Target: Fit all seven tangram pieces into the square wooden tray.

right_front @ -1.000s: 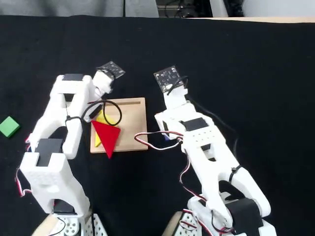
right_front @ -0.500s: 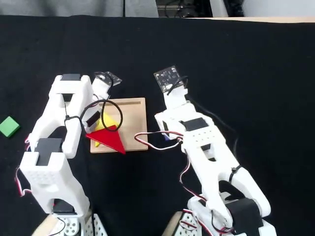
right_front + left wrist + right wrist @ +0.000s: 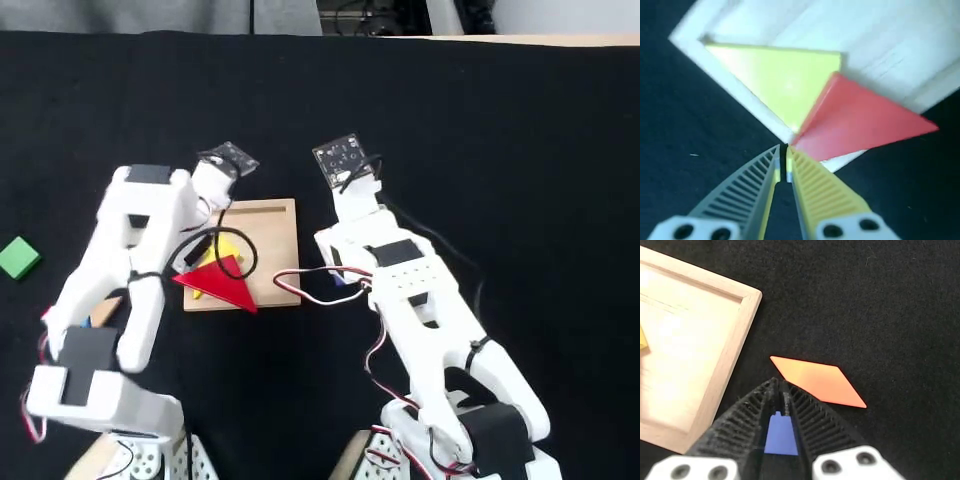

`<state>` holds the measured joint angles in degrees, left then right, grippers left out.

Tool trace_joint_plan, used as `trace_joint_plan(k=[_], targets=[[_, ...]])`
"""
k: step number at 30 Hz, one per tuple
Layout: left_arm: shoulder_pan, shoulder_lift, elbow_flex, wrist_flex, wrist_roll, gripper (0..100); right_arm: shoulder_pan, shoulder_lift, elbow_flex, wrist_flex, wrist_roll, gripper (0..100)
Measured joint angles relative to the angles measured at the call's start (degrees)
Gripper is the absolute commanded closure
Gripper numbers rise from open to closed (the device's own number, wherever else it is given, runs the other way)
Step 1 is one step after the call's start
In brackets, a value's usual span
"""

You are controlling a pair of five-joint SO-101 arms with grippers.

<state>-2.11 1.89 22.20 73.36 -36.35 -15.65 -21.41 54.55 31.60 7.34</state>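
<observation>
**Fig. Progress: early stage.** Tray (image 3: pixel 275 240) lies on the black counter (image 3: pixel 480 150) btw. the two arms.

- **Seated:** 1 pc only, the yellow triangle (image 3: pixel 780 75). It lies flat on the tray floor w/ one side along a wall & a corner tucked into the tray corner.
- **In hand:** red triangle (image 3: pixel 855 125). One edge is against the yellow, and it lies across the tray's wall w/ a tip overhanging the counter. Judged not yet seated.
- **L tool** (image 3: pixel 783 159): fingers together, tips at the red pc's corner by the wall. Whether they nip that corner can't be told.
- **R tool** (image 3: pixel 780 386): shut & empty, above a small blue pc (image 3: pixel 780 435) on the counter just outside the tray.
- **Waiting on the counter:** the blue pc; orange parallelogram (image 3: pixel 817 381), near the tray's outer wall; green pc (image 3: pixel 18 257), well apart from the tray, on the L arm's far side.
- **Tally:** 1 of 7 in, 1 half-in, 3 loose, i.e. 5 pcs accounted for.
- **Left to do (est.):** get red down flat beside yellow. Then blue, orange, green & the rest go in, since most of the tray floor is bare.
</observation>
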Motion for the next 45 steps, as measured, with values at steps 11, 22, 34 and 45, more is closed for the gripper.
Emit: trace_joint_plan(k=[11,22,34,45], targets=[[1.0,-7.4,4.1,13.3,-9.9,97,0.9,0.0,0.0,0.0,0.1,98.6],[14.2,-7.7,17.2,-4.8,-0.6,97,12.0,-5.1,0.0,0.0,-8.1,98.4],[16.0,-7.7,17.2,-11.3,8.4,97,11.3,-5.1,0.0,0.0,-7.4,98.4],[3.9,-14.1,4.3,0.2,9.8,97,11.3,-5.1,0.0,0.0,-7.4,98.4]])
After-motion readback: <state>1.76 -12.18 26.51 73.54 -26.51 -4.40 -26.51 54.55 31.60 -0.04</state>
